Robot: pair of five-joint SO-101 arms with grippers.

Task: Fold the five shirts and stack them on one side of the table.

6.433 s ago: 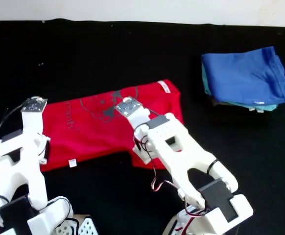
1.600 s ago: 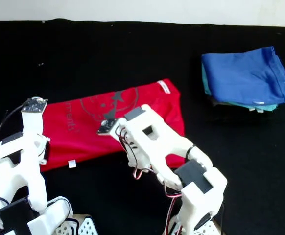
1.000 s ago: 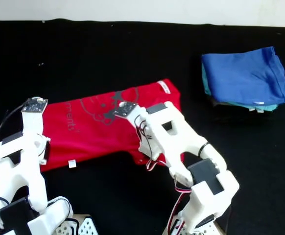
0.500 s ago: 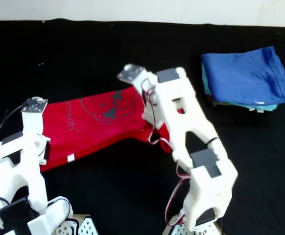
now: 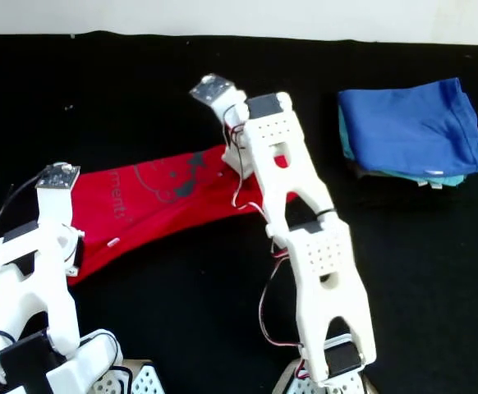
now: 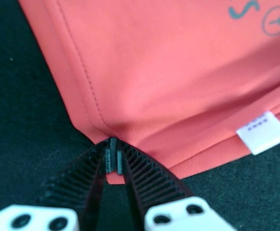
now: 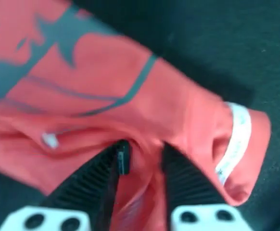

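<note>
Hauled up and toward the far side just now: right end of the red shirt (image 5: 153, 205), bunched in the opening right gripper (image 7: 142, 159). Near-left corner pinched tight in the left gripper (image 6: 113, 161). Pulled taut at centre-left, probably for the fold; folded stack (image 5: 411, 131) waiting far right.

Looks like a robotics lab or test room: a bench (image 5: 140, 90) draped in black cloth against a plain white wall (image 5: 305, 16), two white plastic arms (image 5: 30, 271) standing side by side at its near edge, thin wires (image 5: 264, 308) looping loose along their joints.
</note>
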